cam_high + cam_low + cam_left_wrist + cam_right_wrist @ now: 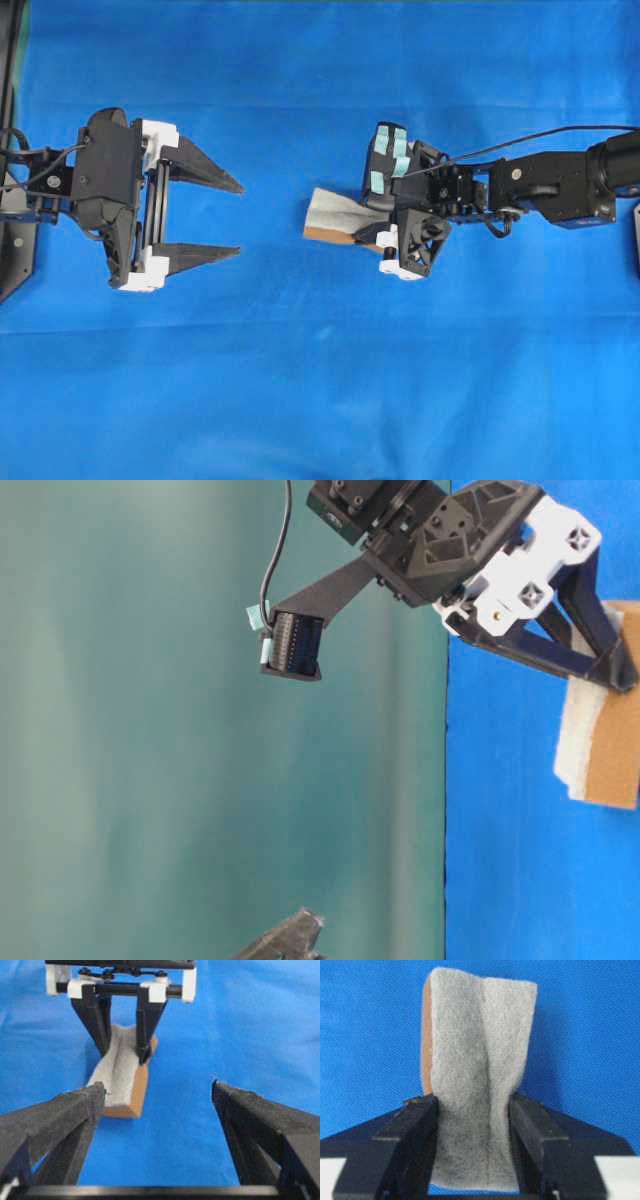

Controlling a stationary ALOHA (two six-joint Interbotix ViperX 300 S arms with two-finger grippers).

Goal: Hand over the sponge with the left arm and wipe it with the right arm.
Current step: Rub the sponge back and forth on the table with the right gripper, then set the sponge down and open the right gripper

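Observation:
The sponge (pixel 335 215) lies on the blue cloth, grey-white face up, tan layer underneath (pixel 605 730). My right gripper (pixel 372 222) comes down onto its right end, and the fingers press both long sides so that the felt face creases along the middle (pixel 475 1060). In the right wrist view the right gripper (pixel 473 1102) is shut on the sponge. My left gripper (pixel 241 219) is open and empty, a short way left of the sponge and pointing at it. In its own view the left gripper (pixel 157 1092) frames bare cloth, with the sponge (pixel 120 1067) ahead beside the left fingertip.
Blue cloth (pixel 320 400) covers the whole table. A dark frame (pixel 12 240) stands at the left edge behind the left arm. A black cable (pixel 540 135) runs along the right arm. A teal backdrop (pixel 150 730) fills the table-level view.

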